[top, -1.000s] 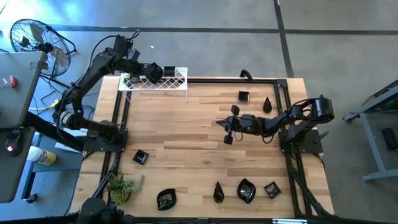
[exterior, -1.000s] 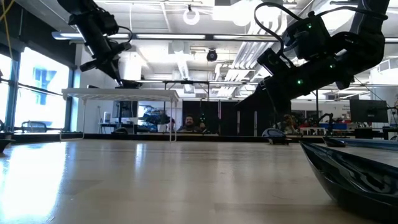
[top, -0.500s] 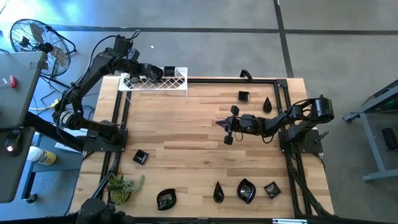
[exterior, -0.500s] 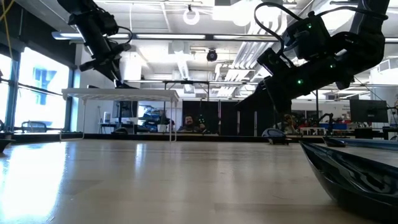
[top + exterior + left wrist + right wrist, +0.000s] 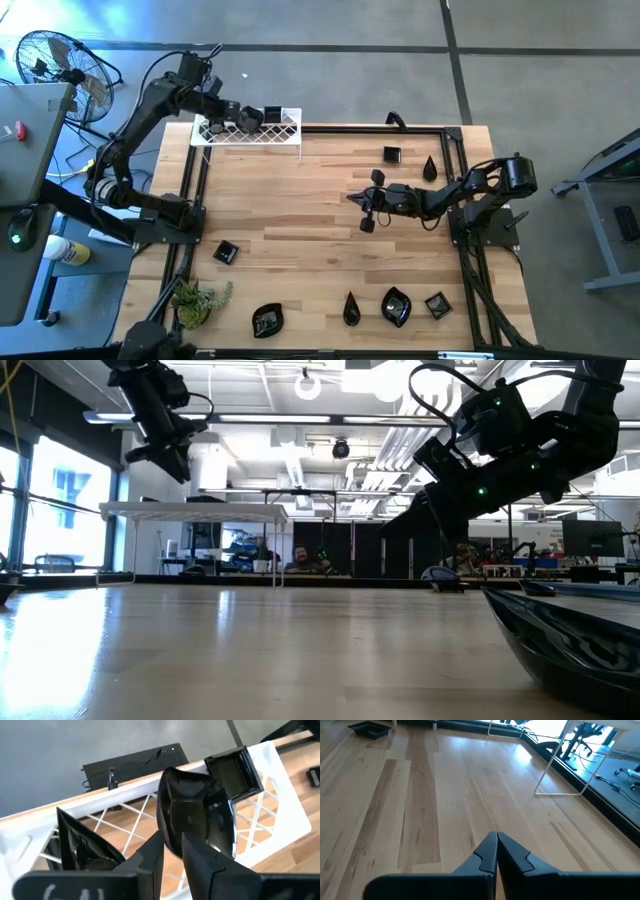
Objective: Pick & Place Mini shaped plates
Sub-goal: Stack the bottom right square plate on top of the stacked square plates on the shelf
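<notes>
You're placing: your left gripper (image 5: pixel 172 852), slightly parted, grasps nothing; the plate (image 5: pixel 195 812) sits just ahead in the rack (image 5: pixel 280 795) (right gripper (image 5: pixel 496 851) clenched). Back away next.

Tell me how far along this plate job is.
Done: at least three black plates sit in the white rack. In hand: the left gripper hangs open over the rounded plate there; the right gripper waits shut and empty over mid-table. Left: seven plates lie on the table, none of them racked yet.

Glossy black plates (image 5: pixel 195 815) — wooden table (image 5: pixel 320 250)
</notes>
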Controlling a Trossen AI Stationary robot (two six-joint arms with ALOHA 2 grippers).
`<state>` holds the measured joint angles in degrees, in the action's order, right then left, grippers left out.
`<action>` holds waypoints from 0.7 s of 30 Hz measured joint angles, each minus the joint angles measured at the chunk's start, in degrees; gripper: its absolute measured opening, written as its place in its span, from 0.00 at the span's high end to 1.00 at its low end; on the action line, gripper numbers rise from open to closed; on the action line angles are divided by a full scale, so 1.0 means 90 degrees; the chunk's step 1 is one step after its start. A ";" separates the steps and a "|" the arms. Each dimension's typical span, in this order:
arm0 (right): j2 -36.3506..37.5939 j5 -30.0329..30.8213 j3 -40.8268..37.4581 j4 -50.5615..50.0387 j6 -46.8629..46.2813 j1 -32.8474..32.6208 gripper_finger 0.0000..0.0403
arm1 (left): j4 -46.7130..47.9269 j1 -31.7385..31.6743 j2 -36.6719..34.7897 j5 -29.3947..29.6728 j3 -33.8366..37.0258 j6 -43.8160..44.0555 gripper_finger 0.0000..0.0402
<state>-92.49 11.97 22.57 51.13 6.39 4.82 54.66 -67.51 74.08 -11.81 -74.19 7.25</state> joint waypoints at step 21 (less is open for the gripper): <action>0.0000 -0.0095 0.0000 -0.0048 -0.0204 0.0000 1.00 | -0.1881 0.1169 -0.1779 0.0043 0.1521 -0.1115 0.97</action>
<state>-92.49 11.11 22.57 50.70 4.56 4.82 37.73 -56.99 58.07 -11.42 -60.50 -2.79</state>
